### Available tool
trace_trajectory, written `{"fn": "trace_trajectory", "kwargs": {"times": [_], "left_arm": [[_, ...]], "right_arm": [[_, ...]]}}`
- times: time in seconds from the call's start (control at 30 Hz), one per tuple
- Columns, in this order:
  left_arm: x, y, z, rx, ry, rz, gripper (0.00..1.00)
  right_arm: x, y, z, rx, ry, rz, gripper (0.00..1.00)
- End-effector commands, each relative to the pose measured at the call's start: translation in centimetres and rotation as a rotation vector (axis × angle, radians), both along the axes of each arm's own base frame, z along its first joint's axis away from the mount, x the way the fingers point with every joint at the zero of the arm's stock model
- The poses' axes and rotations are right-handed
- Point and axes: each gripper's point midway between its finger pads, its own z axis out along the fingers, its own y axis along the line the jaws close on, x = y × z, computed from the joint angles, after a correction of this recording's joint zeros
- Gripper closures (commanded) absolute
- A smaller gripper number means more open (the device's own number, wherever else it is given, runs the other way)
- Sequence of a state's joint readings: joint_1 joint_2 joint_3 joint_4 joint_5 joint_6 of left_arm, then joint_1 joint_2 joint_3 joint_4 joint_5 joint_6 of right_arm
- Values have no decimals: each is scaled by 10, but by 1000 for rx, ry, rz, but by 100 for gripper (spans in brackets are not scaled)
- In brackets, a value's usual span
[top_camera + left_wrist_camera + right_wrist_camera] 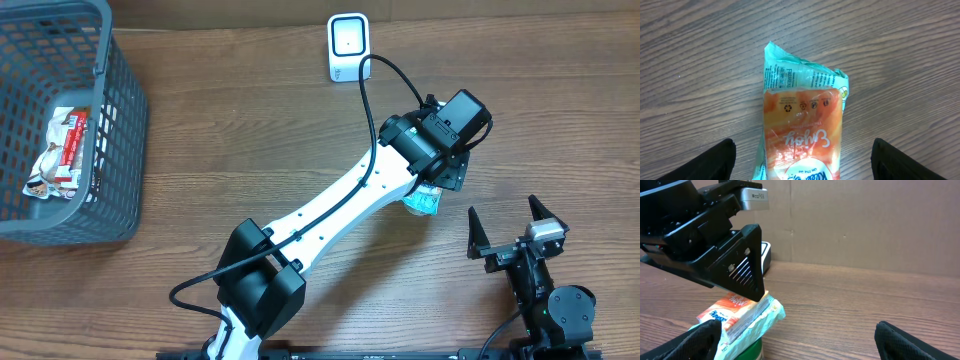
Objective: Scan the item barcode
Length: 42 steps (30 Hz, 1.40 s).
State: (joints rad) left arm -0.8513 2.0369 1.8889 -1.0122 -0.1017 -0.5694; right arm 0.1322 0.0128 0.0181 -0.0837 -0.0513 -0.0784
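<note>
Your orange packet [802, 130]: on a teal packet, left end effector [803, 155] spread astride it; "Enjoy" inverted. Right end effector [797, 335] spread.

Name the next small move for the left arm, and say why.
Probably close the left gripper on the orange packet: its fingers straddle the packet lying on the teal one, with gaps on both sides, so nothing is gripped yet. The scanner stands far off across the table, so the packet likely must be lifted first.
</note>
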Motion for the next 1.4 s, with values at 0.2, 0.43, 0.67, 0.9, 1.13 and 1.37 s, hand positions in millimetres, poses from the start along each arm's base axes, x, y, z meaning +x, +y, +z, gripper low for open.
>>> {"fn": "trace_trajectory", "kwargs": {"times": [0.2, 0.43, 0.67, 0.9, 1.13, 1.37], "left_arm": [[0, 0, -40, 72, 55, -11, 35], [4, 1, -29, 53, 37, -7, 56], [6, 4, -12, 31, 12, -1, 59], [12, 21, -3, 23, 29, 29, 59], [16, 42, -7, 56, 66, 49, 58], [20, 81, -13, 154, 104, 105, 57]], "right_arm": [[0, -1, -2, -1, -3, -6, 0], [0, -1, -2, -1, -3, -6, 0], [0, -1, -2, -1, -3, -6, 0], [0, -1, -2, -1, -3, -6, 0], [0, -1, -2, -1, -3, -6, 0], [0, -1, -2, -1, -3, -6, 0]]}}
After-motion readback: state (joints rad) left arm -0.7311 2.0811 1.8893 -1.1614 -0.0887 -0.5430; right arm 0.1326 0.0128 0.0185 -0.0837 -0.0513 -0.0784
